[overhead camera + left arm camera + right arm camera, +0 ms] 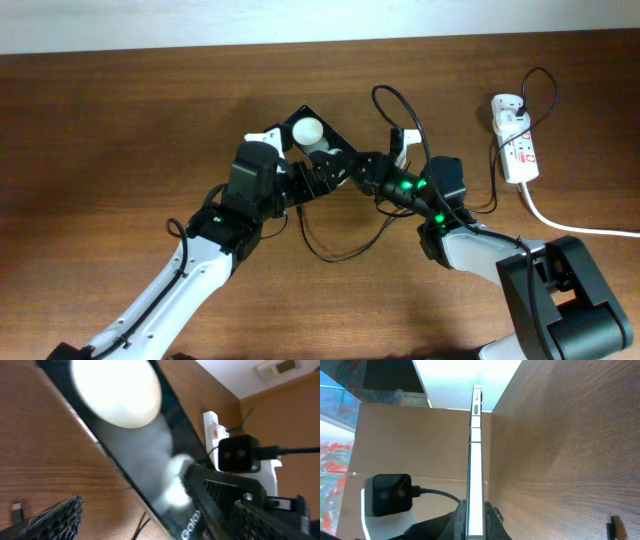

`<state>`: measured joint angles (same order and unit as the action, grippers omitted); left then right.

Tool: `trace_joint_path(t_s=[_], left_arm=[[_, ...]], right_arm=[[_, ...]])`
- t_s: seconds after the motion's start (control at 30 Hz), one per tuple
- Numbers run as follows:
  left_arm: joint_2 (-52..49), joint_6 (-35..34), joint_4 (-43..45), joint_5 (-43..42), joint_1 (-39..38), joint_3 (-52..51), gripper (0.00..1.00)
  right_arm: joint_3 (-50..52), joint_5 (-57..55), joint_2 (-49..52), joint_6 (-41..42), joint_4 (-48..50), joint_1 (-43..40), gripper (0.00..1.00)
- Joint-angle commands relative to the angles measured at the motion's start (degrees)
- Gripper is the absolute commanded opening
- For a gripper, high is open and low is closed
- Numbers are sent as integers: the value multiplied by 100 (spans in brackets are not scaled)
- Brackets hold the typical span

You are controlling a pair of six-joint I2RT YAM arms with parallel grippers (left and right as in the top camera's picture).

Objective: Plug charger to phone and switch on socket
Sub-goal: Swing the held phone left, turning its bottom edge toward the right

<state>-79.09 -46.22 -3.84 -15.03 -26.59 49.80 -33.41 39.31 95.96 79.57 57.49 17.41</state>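
Note:
The black phone (322,140) is tilted up near the table's middle, its glossy face showing white glare in the left wrist view (140,445). My right gripper (354,172) is shut on the phone's lower edge; the right wrist view shows its thin edge (476,450) clamped between the jaws (476,520). My left gripper (322,176) is open, its fingers (160,527) wide apart on either side of the phone's end. The charger cable (330,255) loops on the table in front. A small black tip (17,510) lies on the wood. The white socket strip (515,140) lies at the far right.
The strip's thick white cord (570,228) runs off to the right edge. A thin black cable (545,85) arcs from the strip's top. The strip also shows behind the phone in the left wrist view (212,430). A wall edge lies beyond the table's back.

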Motion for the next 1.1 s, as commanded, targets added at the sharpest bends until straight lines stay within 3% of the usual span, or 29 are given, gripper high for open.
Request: trace_joint_path(t_s=[0.0, 0.13, 0.3, 0.5, 0.67, 0.77, 0.87, 1.07], left_arm=[[-9, -522, 83, 468, 15, -50, 99], [-162, -721, 981, 275, 24, -59, 99], [-942, -1145, 2122, -861, 205, -59, 99], [-1220, -1622, 2924, -1117, 212, -81, 100], [-1220, -2153, 3449, -1508, 389, -98, 92], [-1220, -2417, 3477, -1714, 573, -98, 84], [-1220, -2651, 3639, -1729, 651, -98, 65], [-1220, -2776, 3635, -1716, 651, -98, 45]], right_arm=[[-90, 251, 2, 92, 153, 26, 4], [-90, 505, 2, 94, 168, 26, 4], [-90, 511, 2, 184, 398, 26, 4], [-90, 225, 4, 455, 422, 22, 4], [-87, -234, 4, 647, 389, 22, 4], [-87, -420, 4, 647, 358, 22, 4], [-87, -575, 4, 647, 273, 22, 4], [-87, -310, 4, 667, 122, 28, 4]])
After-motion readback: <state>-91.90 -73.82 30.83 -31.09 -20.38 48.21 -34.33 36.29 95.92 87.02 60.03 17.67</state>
